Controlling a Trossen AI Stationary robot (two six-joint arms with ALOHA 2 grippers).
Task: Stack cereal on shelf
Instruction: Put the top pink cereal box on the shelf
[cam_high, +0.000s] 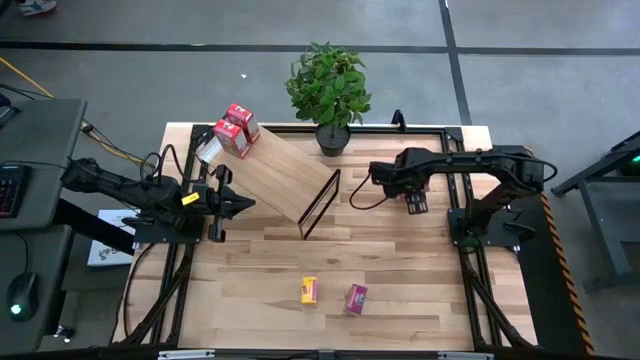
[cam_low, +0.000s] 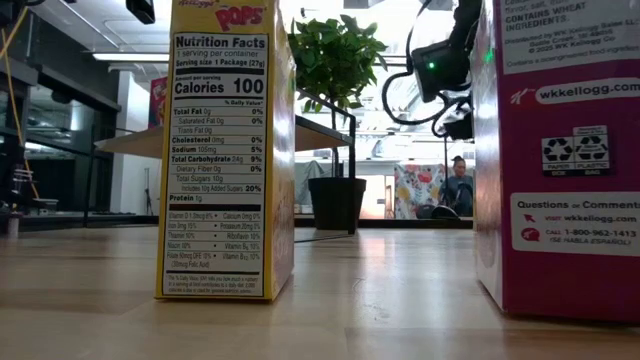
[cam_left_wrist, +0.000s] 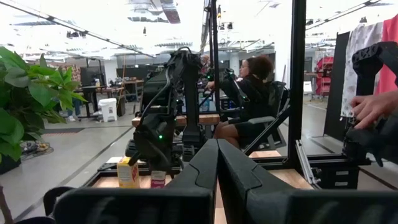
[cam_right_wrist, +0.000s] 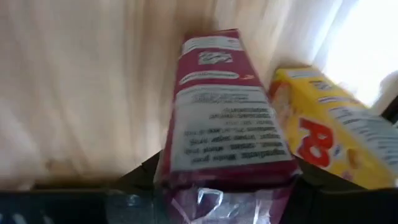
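The shelf (cam_high: 285, 175), a slanted light-wood board on a black wire frame, stands at the far left with two red cereal boxes (cam_high: 237, 128) at its upper end. My right gripper (cam_high: 416, 205) points down at the table's right, closing on a magenta cereal box (cam_right_wrist: 224, 106); a yellow box (cam_right_wrist: 329, 137) stands right beside it. Another yellow box (cam_high: 309, 290) and another magenta box (cam_high: 357, 298) stand near the front edge. My left gripper (cam_high: 228, 203) is shut, holds nothing and waits beside the shelf. My right gripper has the magenta box's upper end (cam_right_wrist: 186, 168) between its two fingers (cam_right_wrist: 140, 177), one on each broad side. The fingers come from above, pointing steeply down. The box stands upright with its lower end on the table.
A potted plant (cam_high: 330, 90) stands at the far edge, between the shelf and my right arm. Black rails (cam_high: 470, 270) run along the table's sides. People sit in the room beyond the table (cam_left_wrist: 252, 99), and a hand (cam_left_wrist: 373, 106) shows there.
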